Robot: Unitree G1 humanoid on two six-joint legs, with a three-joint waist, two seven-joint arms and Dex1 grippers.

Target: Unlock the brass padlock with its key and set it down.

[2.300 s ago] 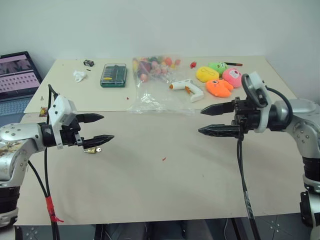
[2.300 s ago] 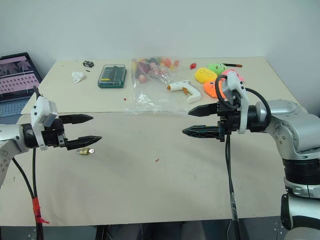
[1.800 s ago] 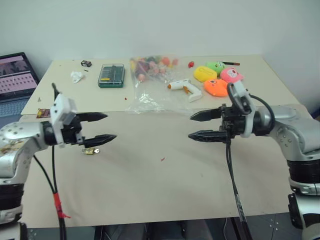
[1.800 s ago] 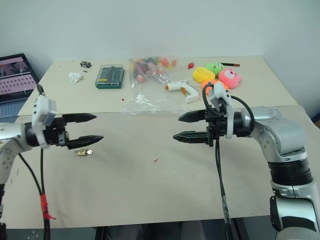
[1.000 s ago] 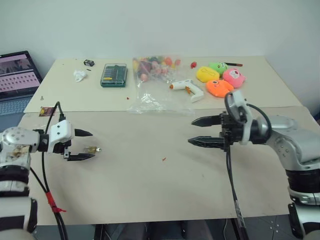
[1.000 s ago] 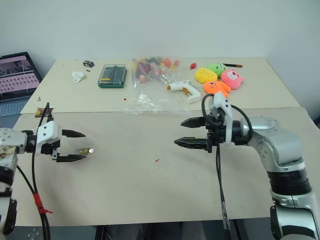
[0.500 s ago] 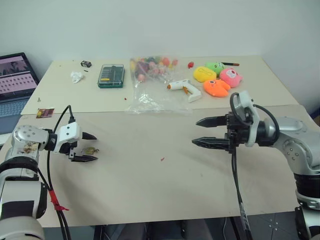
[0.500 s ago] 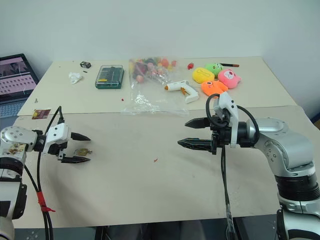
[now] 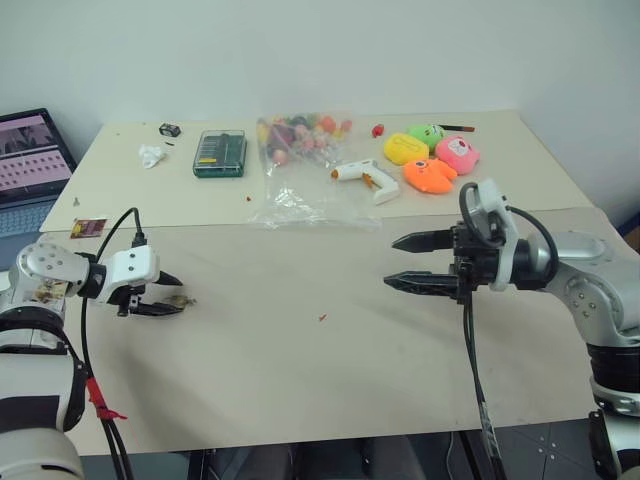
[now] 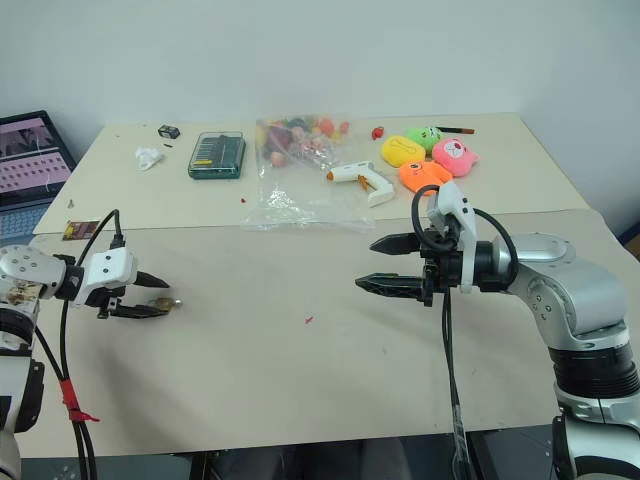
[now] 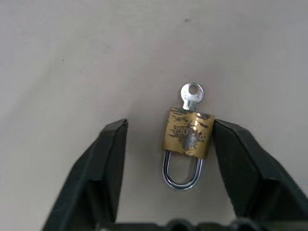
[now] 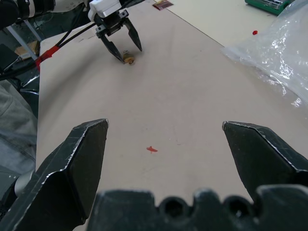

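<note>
Jaws of my left gripper [image 11: 166, 144] straddle the brass padlock [image 11: 188, 134] flat on the table [image 9: 330, 380], one finger touching, not yet clamped; I'd close squarely on the body, sparing the key [image 11: 192, 95]. Right gripper [image 9: 400, 262] waits, spread wide.

Far left on the tabletop [image 9: 300, 370]: crumpled white scrap [image 9: 151, 154], small black item [image 9: 169, 130], green bit case [image 9: 220, 152]. Far centre: clear plastic bag [image 9: 310, 185] of colourful bits, white glue gun [image 9: 366, 179] just beside. Far right: yellow, green, pink, orange soft toys [image 9: 430, 160]. Left edge: open laptop [image 9: 30, 170], reddish-brown card [image 9: 89, 227].
</note>
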